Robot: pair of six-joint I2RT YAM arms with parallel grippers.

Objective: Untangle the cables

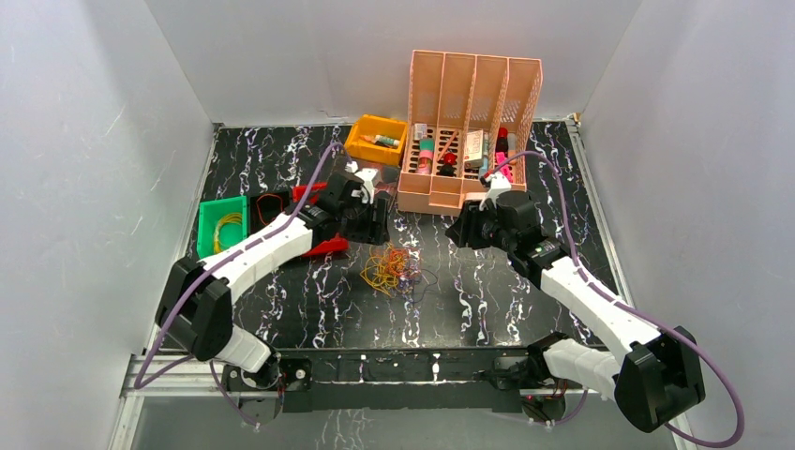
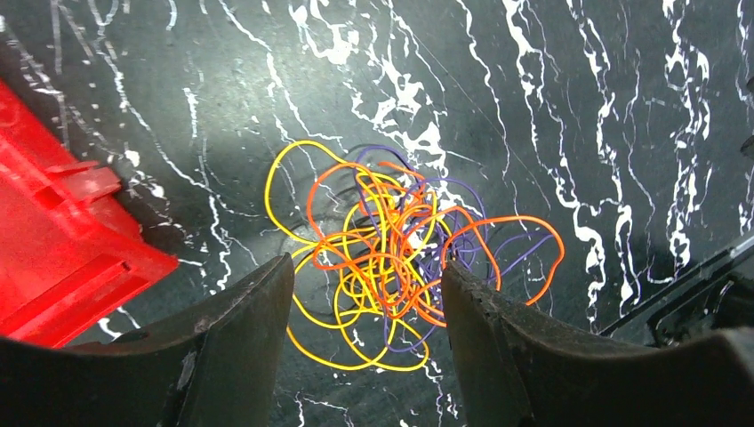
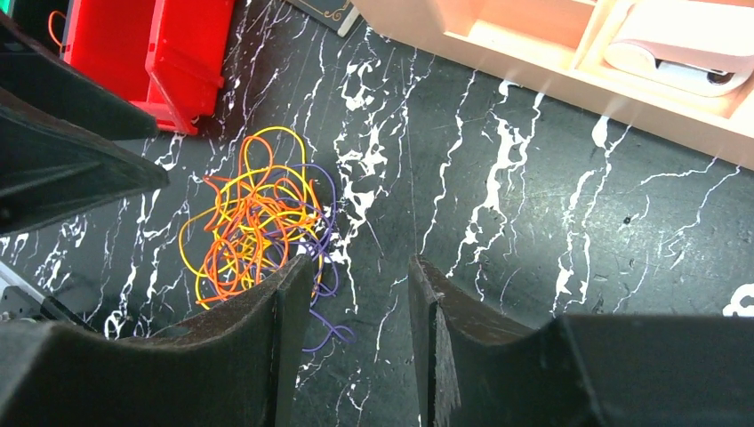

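Cables (image 2: 391, 258) lie in one messy heap on the table (image 2: 622, 107), with yellow, orange and purple loops all mixed up. The left gripper (image 2: 364, 276) hangs over them with its two fingers spread wide. The heap shows in the gap between the fingers and just past their tips. Nothing is pinched. The right gripper (image 3: 360, 271) is spread too, with only bare table and a bit of purple cable in its gap. The heap sits just beside its left finger, off to that side. The heap is roundish, with no clear long way. In the left wrist view one orange loop sticks out to the right. A thin purple tail curls toward the right gripper. A red bin (image 2: 62, 249) sits off to the left gripper's left. Labels in the pink rack (image 3: 533, 62) are too small to read.
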